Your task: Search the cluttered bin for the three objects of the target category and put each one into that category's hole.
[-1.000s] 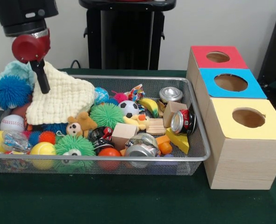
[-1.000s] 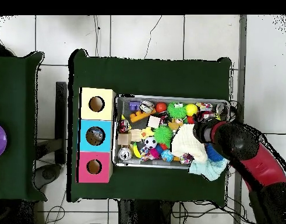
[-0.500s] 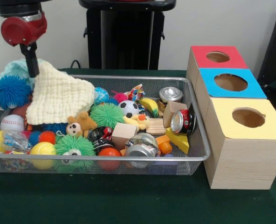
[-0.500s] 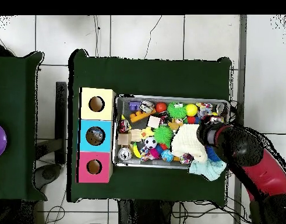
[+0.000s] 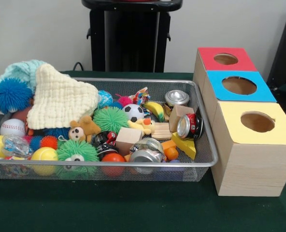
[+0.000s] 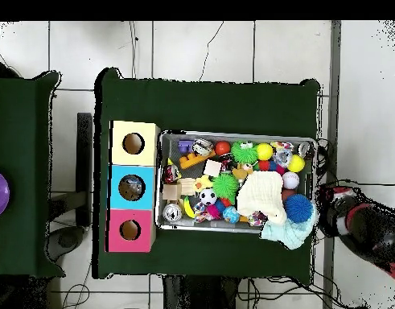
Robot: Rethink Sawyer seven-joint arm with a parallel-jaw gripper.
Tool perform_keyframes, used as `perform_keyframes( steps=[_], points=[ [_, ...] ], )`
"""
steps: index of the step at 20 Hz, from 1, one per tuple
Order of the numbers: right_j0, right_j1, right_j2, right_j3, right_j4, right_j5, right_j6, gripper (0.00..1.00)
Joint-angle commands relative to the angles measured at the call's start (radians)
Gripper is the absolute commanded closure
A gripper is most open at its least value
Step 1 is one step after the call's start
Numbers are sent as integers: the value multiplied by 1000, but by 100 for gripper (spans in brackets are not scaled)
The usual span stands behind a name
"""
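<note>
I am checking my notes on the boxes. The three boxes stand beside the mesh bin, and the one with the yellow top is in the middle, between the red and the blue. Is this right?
Not quite. In the front view the blue-topped box is in the middle, between the red-topped box and the yellow-topped box. The yellow one is at the end nearest the camera. All three do stand beside the mesh bin.

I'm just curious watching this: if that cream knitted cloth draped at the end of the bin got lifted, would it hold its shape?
Probably not. The cream knitted cloth sags over the toys, so it likely hangs limp. It looks light, and its loose knit might snag.
</note>
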Motion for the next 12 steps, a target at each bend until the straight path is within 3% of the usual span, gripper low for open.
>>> perform_keyframes(
  steps=[1,7,12],
  points=[
    [-91,42,337,-65,-204,151,-725,100],
    [-129,30,421,-3,-252,106,-818,100],
    [-114,6,432,63,-211,74,-771,100]
  ],
)
